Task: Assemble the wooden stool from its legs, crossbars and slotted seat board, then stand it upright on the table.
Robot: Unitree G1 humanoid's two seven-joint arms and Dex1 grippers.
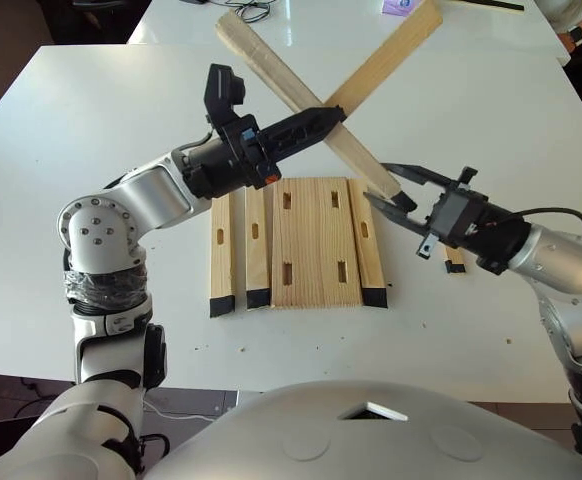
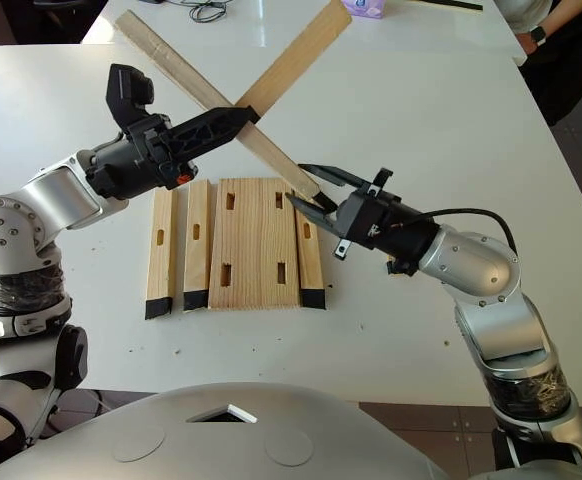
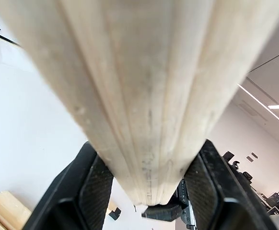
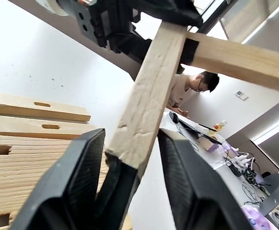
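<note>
One long wooden bar ends against the side of another above the table. My left gripper (image 1: pixel 333 113) is shut on the middle of the bar (image 1: pixel 389 52) that slants toward the far left; in the left wrist view that bar (image 3: pixel 144 96) sits between the fingers (image 3: pixel 94 187). My right gripper (image 1: pixel 395 192) is shut on the near end of the same bar (image 1: pixel 271 62); it (image 4: pixel 151 91) shows between the pads (image 4: pixel 79 182). The slotted seat board (image 1: pixel 314 240) lies flat below.
Black-tipped leg pieces lie beside the board: two on its left (image 1: pixel 222 252) (image 1: pixel 257 245), one on its right (image 1: pixel 370 245). A small wooden piece (image 1: pixel 455 262) lies under my right wrist. A second white table (image 1: pixel 301 20) stands behind.
</note>
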